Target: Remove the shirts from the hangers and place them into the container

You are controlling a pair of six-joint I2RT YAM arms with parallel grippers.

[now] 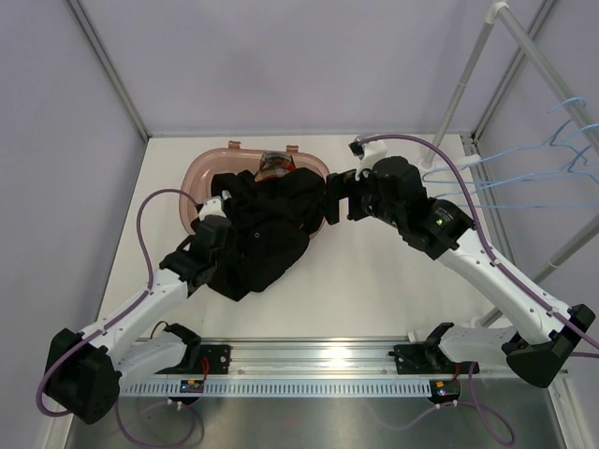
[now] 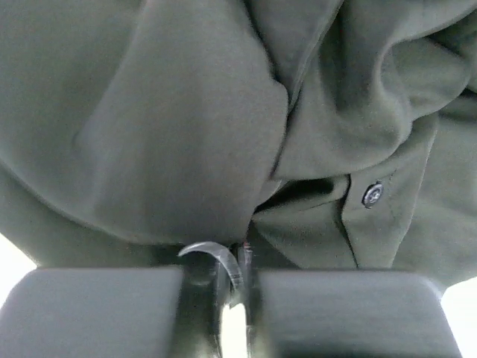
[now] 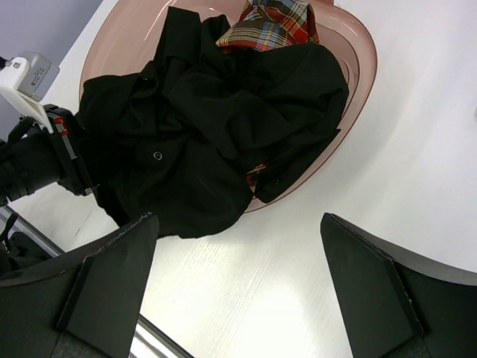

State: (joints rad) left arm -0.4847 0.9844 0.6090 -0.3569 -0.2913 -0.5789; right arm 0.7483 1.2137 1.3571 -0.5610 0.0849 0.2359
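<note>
The black shirt (image 1: 267,229) lies heaped across the pinkish container (image 1: 198,173), and its lower part spills over the near rim onto the table. A bit of the plaid shirt (image 1: 274,166) shows beneath it at the container's far side. My left gripper (image 1: 223,204) is at the black shirt's left edge. In the left wrist view its jaws (image 2: 237,261) are shut on a fold of the black shirt (image 2: 186,112). My right gripper (image 1: 340,198) hovers open at the container's right rim, holding nothing. The right wrist view shows the open right gripper (image 3: 238,218), black shirt (image 3: 201,127), plaid shirt (image 3: 272,26) and container (image 3: 361,67).
Light-blue hangers (image 1: 562,140) hang bare on the white rack poles (image 1: 468,79) at the right, behind the right arm. A metal rail (image 1: 318,355) runs along the near edge between the arm bases. Walls close in the table at the left and back.
</note>
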